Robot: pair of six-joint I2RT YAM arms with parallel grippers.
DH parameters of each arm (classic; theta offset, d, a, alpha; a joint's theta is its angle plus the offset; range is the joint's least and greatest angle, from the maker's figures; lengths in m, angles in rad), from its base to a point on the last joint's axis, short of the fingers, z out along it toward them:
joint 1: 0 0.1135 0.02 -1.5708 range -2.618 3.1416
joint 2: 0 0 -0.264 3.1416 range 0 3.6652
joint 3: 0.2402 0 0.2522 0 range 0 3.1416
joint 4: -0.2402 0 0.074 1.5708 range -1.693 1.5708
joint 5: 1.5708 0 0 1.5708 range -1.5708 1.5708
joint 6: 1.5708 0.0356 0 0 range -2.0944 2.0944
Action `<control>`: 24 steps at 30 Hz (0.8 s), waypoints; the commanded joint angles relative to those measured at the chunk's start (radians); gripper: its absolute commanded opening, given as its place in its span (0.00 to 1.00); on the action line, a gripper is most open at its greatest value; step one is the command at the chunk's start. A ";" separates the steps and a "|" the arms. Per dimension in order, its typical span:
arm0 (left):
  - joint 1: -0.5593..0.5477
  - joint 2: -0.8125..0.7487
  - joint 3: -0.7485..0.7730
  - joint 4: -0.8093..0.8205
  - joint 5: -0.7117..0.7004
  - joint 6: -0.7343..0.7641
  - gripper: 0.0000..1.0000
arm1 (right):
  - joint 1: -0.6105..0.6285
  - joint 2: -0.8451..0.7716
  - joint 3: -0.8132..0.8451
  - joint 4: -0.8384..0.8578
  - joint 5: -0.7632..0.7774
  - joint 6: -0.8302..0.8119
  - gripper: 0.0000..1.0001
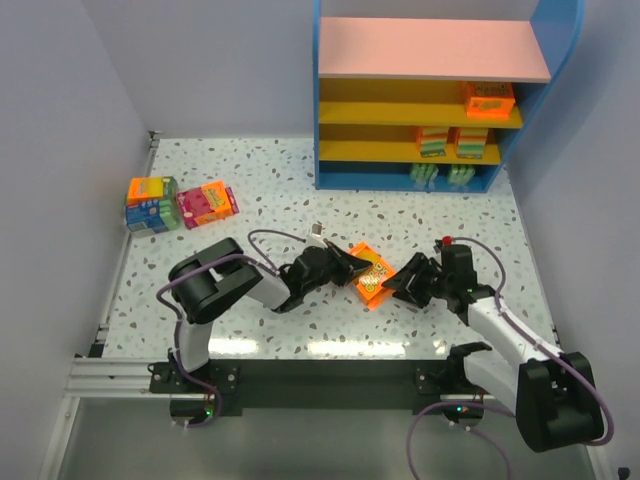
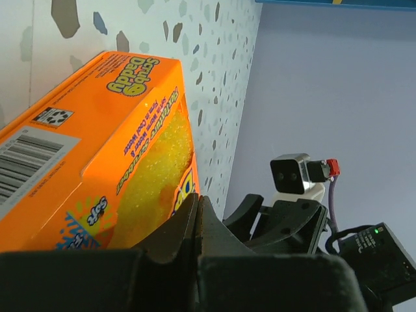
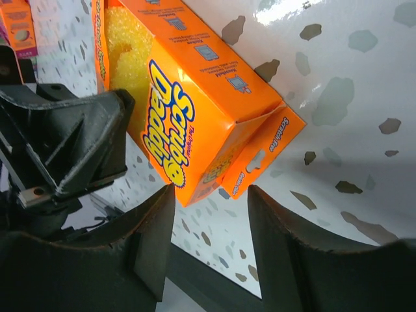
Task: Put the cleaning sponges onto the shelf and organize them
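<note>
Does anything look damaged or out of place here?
Yes. On the orange sponge pack, one end flap stands open and sticks out sideways, so the box is not fully closed.

The left arm point(image 1: 225, 285) is folded at the elbow on the left of the pack point(image 1: 372, 272) and stretches low toward it, wrist level. The left tool point(image 1: 350, 268) sits at the pack's left side with its fingers point(image 2: 188, 224) pressed together, no gap between them, the tips right against the pack's edge. The right arm point(image 1: 500, 335) reaches in from the pack's right, forearm slanting down to a bent wrist. The right tool point(image 1: 393, 288) faces the pack's right end, jaws apart, and one corner of the pack lies just between the fingertips without being pinched.
</note>
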 commanded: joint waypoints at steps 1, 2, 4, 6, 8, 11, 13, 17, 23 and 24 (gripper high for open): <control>-0.012 -0.003 -0.040 0.081 0.007 -0.013 0.00 | 0.010 0.044 -0.005 0.110 0.037 0.066 0.52; -0.012 -0.007 -0.055 0.096 0.005 -0.017 0.00 | 0.019 0.056 -0.005 0.118 0.040 0.071 0.51; -0.009 -0.033 -0.084 0.101 -0.008 0.002 0.00 | 0.029 0.090 -0.008 0.153 0.037 0.086 0.51; -0.001 -0.062 -0.075 0.027 -0.001 0.054 0.00 | 0.045 0.110 -0.005 0.164 0.034 0.097 0.51; 0.003 -0.082 -0.074 -0.016 -0.001 0.093 0.00 | 0.059 0.130 0.002 0.187 0.054 0.098 0.52; 0.016 -0.125 -0.034 -0.163 0.004 0.211 0.00 | 0.065 0.156 0.000 0.213 0.063 0.111 0.52; 0.016 -0.163 0.000 -0.253 -0.012 0.337 0.00 | 0.069 0.171 0.000 0.228 0.066 0.114 0.52; 0.019 -0.150 0.150 -0.493 -0.007 0.536 0.00 | 0.077 0.215 -0.003 0.260 0.083 0.123 0.51; 0.031 -0.086 0.328 -0.727 -0.047 0.855 0.00 | 0.085 0.240 -0.015 0.279 0.117 0.132 0.45; 0.036 -0.072 0.346 -0.749 -0.035 0.884 0.00 | 0.085 0.239 -0.015 0.280 0.129 0.134 0.44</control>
